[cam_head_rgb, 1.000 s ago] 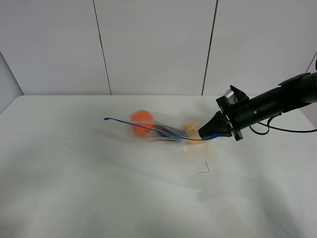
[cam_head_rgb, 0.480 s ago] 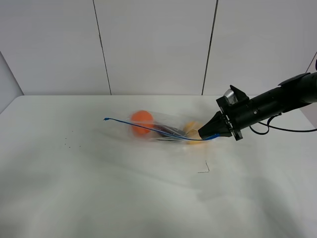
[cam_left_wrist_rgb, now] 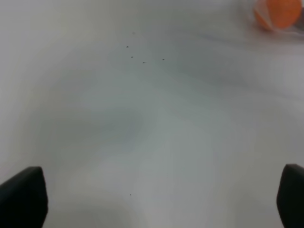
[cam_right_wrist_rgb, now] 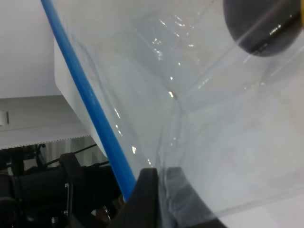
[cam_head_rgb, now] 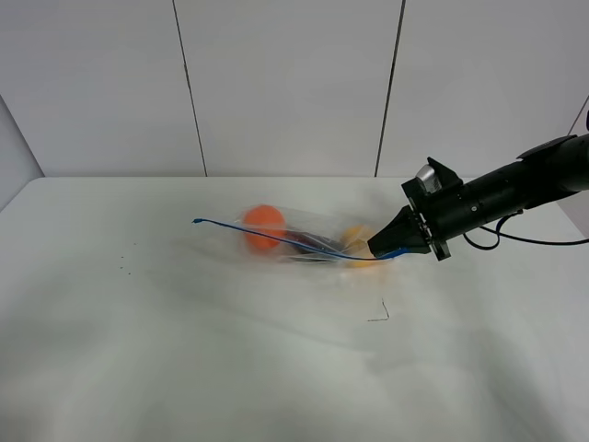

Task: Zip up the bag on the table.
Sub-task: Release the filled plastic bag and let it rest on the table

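Observation:
The clear bag lies on the white table, right of centre. Orange, dark purple and yellow items show through it. Its blue zip strip runs from the left end to my right gripper, which is shut on the strip's right end. In the right wrist view the strip and bag film fill most of the picture, pinched at a dark finger. My left gripper is open and empty above bare table; the orange item shows at the view's corner. The left arm is out of the high view.
A small dark mark lies on the table in front of the bag. A few tiny specks lie to the left. A white panelled wall stands behind the table's back edge.

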Controlling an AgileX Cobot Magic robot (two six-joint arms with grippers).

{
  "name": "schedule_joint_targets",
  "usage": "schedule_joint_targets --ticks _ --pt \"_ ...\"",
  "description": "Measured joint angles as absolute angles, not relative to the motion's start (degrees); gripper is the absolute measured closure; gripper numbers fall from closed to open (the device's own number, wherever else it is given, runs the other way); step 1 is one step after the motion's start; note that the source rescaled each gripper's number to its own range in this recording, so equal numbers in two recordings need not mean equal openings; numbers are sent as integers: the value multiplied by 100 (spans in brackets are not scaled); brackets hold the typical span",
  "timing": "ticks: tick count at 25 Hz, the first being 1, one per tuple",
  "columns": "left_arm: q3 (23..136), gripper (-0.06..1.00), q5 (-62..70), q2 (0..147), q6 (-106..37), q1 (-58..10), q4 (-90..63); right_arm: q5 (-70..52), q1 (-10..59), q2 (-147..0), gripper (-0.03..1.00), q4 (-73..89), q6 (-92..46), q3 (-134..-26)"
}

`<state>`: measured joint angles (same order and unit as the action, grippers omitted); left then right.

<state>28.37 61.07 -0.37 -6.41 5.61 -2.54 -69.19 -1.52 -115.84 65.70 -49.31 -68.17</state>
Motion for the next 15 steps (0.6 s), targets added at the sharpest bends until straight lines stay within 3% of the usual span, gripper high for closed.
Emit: schedule_joint_targets --ticks 15 --pt "2837 -6 6102 -37 -142 561 30 -6919 -152 -11584 97 6598 -4944 -6817"
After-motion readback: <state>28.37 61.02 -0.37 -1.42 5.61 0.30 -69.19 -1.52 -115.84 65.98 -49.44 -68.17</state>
